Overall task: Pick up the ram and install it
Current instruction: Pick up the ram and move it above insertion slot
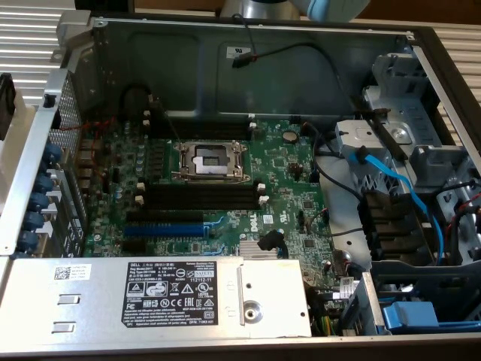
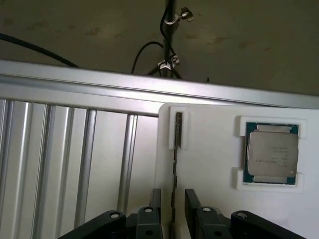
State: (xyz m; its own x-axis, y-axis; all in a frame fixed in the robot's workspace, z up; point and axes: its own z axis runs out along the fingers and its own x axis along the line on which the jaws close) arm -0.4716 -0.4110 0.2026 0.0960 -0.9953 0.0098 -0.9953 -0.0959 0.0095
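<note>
The ram (image 2: 174, 169) stands on its edge in a slot of a white holder plate (image 2: 209, 189), seen end-on as a thin dark strip. My gripper (image 2: 173, 195) is open, with one black finger (image 2: 155, 201) on each side of the ram and a small gap on both sides. In the exterior view the open computer case holds the green motherboard (image 1: 293, 188) with its empty black memory slots (image 1: 199, 197).
A processor chip (image 2: 271, 152) sits in a white frame on the same plate. A ribbed aluminium surface (image 2: 65, 164) and a rail (image 2: 124, 87) lie beside the plate. On the motherboard are the CPU socket (image 1: 209, 159), a blue slot (image 1: 161, 228), cables and a power supply (image 1: 173, 297).
</note>
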